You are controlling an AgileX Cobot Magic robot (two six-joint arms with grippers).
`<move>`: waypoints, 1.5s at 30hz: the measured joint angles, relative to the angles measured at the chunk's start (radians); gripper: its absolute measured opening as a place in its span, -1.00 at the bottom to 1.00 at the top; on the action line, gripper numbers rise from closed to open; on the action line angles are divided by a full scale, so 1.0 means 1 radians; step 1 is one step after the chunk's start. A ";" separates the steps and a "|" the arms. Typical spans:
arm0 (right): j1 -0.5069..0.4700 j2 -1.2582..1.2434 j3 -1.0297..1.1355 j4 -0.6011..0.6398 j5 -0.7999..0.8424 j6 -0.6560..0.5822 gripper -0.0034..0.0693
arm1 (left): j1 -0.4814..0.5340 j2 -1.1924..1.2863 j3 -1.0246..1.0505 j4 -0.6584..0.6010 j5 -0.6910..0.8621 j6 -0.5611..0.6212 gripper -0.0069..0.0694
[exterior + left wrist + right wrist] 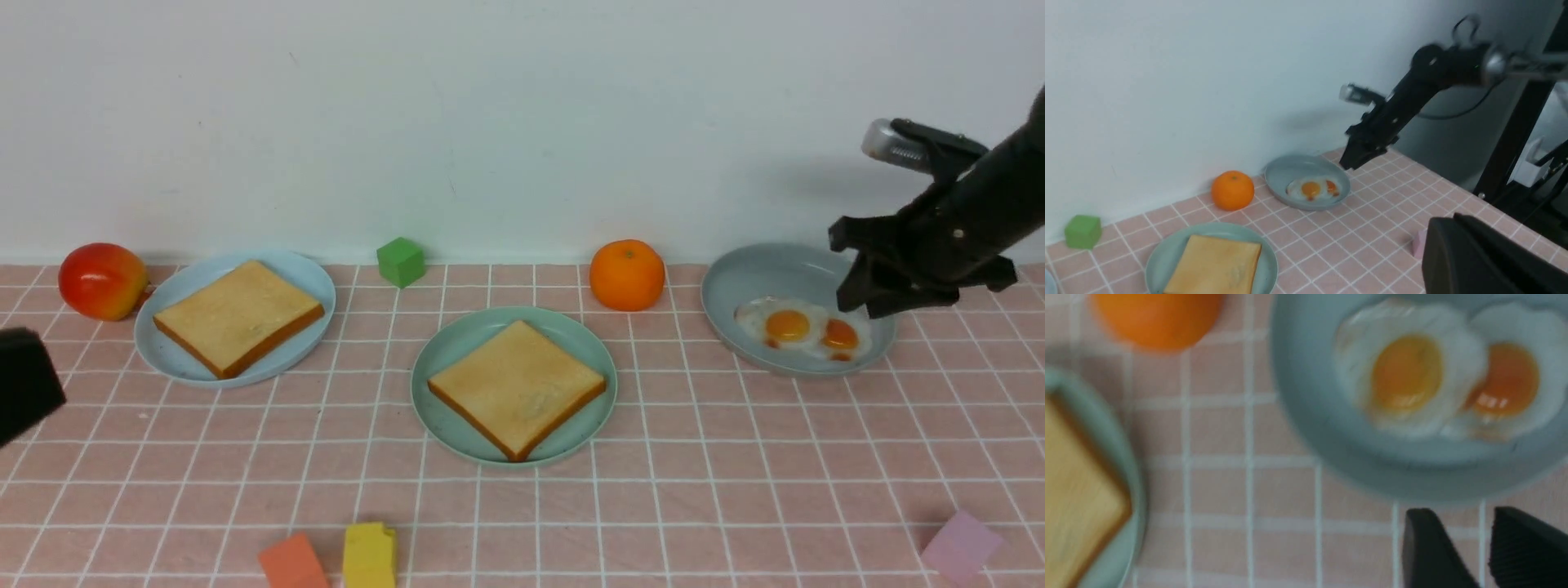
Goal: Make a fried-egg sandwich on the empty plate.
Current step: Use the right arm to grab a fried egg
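The fried egg (pixel 785 325), judged light and slippery, is best pinched at its white edge by the right gripper (pixel 867 309), seen spread.

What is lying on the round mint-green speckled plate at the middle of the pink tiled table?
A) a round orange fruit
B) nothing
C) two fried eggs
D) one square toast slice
D: one square golden-tan toast slice lies flat on the round mint-green plate, while the two glossy white fried eggs sit in the grey-blue plate on the right.
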 joint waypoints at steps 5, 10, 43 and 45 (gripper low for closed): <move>-0.019 0.126 -0.114 0.003 -0.009 0.026 0.05 | 0.000 0.026 0.001 -0.008 -0.007 0.000 -0.85; -0.019 0.215 -0.205 0.023 -0.013 0.032 0.06 | 0.000 0.065 0.001 -0.027 -0.008 0.000 -0.85; -0.020 0.323 -0.273 0.127 -0.044 -0.044 -0.41 | 0.000 0.082 0.001 -0.045 -0.019 0.000 -0.85; -0.020 0.323 -0.273 0.123 -0.044 -0.044 -0.47 | 0.000 0.082 0.001 -0.045 -0.019 0.000 -0.85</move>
